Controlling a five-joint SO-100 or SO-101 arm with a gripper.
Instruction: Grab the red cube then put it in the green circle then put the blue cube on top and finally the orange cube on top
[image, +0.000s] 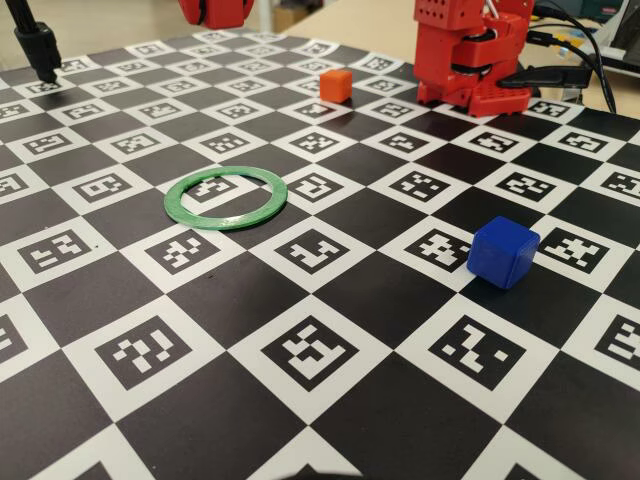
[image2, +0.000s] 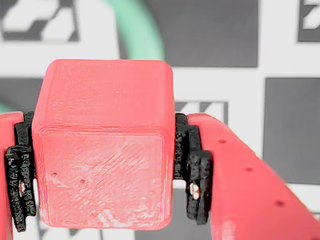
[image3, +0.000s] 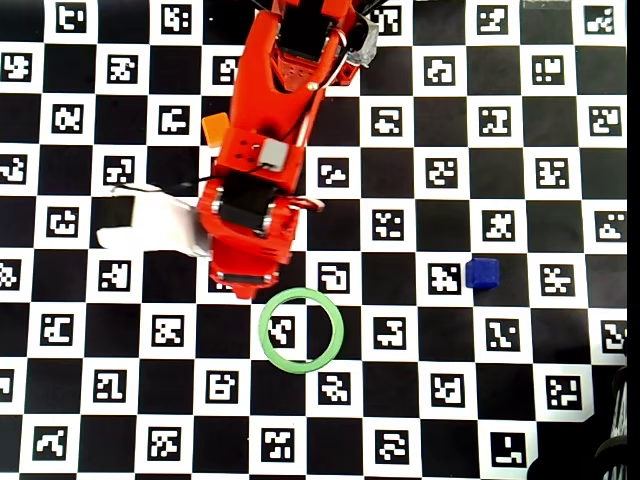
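Note:
In the wrist view the red cube (image2: 102, 150) fills the middle, and my gripper (image2: 106, 175) is shut on it, black pads (image2: 194, 170) pressed to both its sides. It hangs above the board, with an arc of the green circle (image2: 137, 30) just beyond it. The green circle (image: 226, 198) (image3: 301, 330) lies flat with nothing inside. Overhead, my arm's tip (image3: 245, 288) hovers at the ring's upper left; the red cube is hidden there. The blue cube (image: 502, 252) (image3: 482, 273) sits right of the ring. The orange cube (image: 336, 85) (image3: 215, 128) rests near the arm's base.
The board (image: 300, 350) is a black and white checker of printed markers. The red arm base (image: 470, 60) stands at the far right with cables (image: 575, 45) behind it. A black stand (image: 38, 45) is at the far left corner. A white part (image3: 150, 225) juts left from the arm.

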